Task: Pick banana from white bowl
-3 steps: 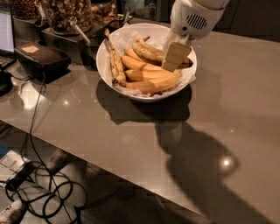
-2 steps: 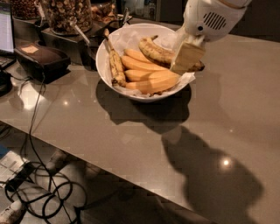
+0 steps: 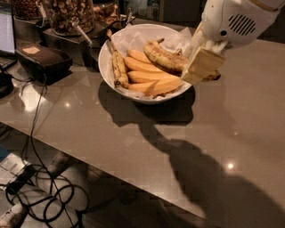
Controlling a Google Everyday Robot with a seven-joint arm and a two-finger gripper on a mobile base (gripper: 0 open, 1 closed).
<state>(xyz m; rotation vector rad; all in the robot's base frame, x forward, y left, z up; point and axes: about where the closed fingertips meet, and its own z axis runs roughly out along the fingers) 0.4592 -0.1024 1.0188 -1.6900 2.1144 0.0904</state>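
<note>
The white bowl (image 3: 111, 78) stands on the grey counter, lined with white paper. The speckled banana (image 3: 162, 57) is held up above the other fruit, with its stem to the upper left. Its dark tip sticks out past the bowl's right rim. My gripper (image 3: 201, 71) hangs from the white arm at the bowl's right edge. It is closed around the banana's right end, and its tan finger (image 3: 202, 64) covers that part of the fruit.
Smooth orange-yellow bananas (image 3: 151, 79) and a thin dark-streaked banana (image 3: 118, 67) lie in the bowl. A black box (image 3: 42, 60) and jars of nuts (image 3: 67, 13) stand at the back left. Cables (image 3: 40, 196) lie on the floor below the counter's front edge.
My gripper has moved right, from over the bowl's right part to its right rim. The speckled banana has shifted right with it, and its tip now pokes past the rim.
</note>
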